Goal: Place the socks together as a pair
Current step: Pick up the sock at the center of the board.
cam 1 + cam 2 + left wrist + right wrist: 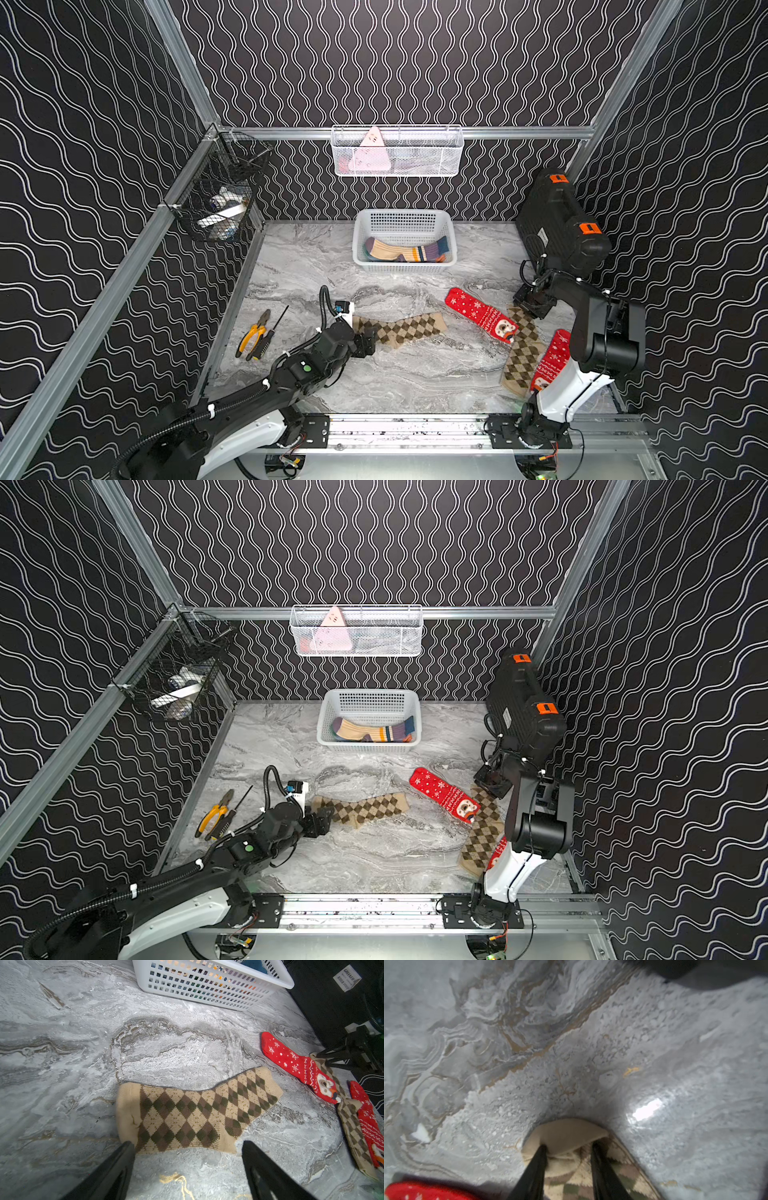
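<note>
Right wrist: right gripper (pixel 570 1146) pinches tan argyle sock (pixel 564 1132) end; left wrist: left gripper (pixel 188 1144) spread beside matching sock (pixel 187 1113).

At the left pincer (pixel 187 1145), the first argyle sock (pixel 195 1113) lies flat on the bench (pixel 62 1064) directly ahead, its near edge between the fingertips. The pliers (pixel 253 332) and screwdriver (pixel 270 332) lie to its left. The right pincer (pixel 569 1147) stands over one end of the second argyle sock (pixel 521 353). The first Christmas sock (pixel 480 313) lies to its left, overlapping that sock. The second Christmas sock (pixel 555 357) lies nearer the robot, on it. The basket (pixel 405 268) stands beyond both pincers, with the striped socks (pixel 399 251) inside.
</note>
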### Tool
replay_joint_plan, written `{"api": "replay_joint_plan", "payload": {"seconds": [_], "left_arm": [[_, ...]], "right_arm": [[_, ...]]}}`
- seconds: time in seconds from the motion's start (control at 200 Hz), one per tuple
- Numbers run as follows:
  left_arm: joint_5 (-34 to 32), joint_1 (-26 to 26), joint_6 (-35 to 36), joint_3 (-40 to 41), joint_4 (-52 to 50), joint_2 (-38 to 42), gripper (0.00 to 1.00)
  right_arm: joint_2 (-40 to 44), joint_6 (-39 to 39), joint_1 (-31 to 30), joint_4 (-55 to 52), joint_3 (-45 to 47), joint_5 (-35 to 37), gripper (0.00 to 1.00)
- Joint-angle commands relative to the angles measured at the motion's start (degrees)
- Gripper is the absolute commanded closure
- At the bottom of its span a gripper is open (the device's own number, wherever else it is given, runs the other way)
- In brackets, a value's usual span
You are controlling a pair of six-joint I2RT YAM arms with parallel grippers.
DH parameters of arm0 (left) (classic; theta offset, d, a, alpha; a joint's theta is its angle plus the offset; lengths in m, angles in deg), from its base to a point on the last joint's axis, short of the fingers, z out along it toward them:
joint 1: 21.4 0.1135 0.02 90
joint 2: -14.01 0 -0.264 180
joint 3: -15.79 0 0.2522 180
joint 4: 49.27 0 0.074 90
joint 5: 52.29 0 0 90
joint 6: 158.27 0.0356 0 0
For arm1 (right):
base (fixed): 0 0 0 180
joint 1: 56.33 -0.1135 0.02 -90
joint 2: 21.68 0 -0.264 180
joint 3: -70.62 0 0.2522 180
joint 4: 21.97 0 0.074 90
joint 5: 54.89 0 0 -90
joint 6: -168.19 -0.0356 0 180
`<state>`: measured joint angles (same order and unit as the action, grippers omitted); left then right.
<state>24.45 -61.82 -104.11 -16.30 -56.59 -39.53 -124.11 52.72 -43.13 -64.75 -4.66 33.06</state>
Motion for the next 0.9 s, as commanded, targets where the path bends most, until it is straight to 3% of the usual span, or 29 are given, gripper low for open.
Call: {"api": "replay_joint_plan", "payload": {"seconds": [0.0,0.315,0.615,0.806,0.896], "left_arm": [[-0.06,0.04,0.6,-0.41,1.12,-0.16,0.14],[-0.28,0.04,0.67,-0.2,0.77,0.52,0.15],[-0.97,0.08,0.86,-0.58,0.4,0.19,0.15],[-1.88,0.0,1.2,-1.33,-1.58,0.61,0.15],[-2.58,0.03,1.21,-1.68,-3.25,2.08,0.15]], "right_arm": [[-1.37,-1.24,-0.12,0.66,-0.18,0.63,0.69],[-0.81,-1.69,-0.83,2.1,1.22,1.3,1.0],[14.34,0.51,-3.08,-6.71,-5.27,6.61,1.0],[21.64,1.83,-10.55,-10.92,-10.83,9.75,1.0],[23.89,1.94,-13.33,-12.48,-13.27,7.34,1.0]]}}
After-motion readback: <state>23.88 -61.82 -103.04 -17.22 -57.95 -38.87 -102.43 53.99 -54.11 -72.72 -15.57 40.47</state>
